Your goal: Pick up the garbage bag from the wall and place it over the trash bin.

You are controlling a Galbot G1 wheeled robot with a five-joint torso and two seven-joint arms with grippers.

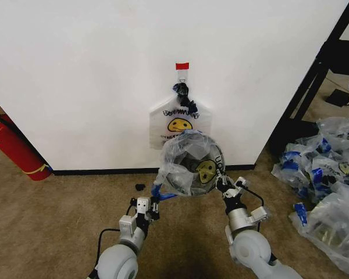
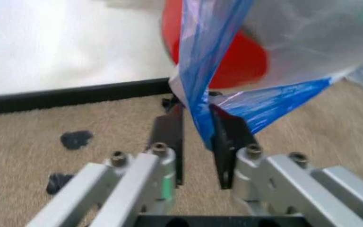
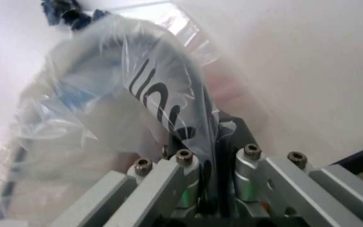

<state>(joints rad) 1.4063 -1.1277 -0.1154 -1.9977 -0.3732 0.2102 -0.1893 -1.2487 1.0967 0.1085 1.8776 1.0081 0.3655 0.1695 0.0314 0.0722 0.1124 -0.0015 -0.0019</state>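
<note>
Just in front of the wall [image 1: 75, 87], the left claw [image 1: 156, 200] is opening at one edge and the right claw [image 1: 224, 185] pinches the opposite edge of the garbage bag [image 1: 189, 163], stretched over the trash bin [image 2: 232, 61]; overstretching could tear the thin plastic.

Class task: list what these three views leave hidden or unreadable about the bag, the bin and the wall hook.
- Trash bin: head view, its rim is veiled by the garbage bag.
- Hook on the wall: head view, too small under the red tape.
- Bag lettering: right wrist view, creased, cut off.
</note>
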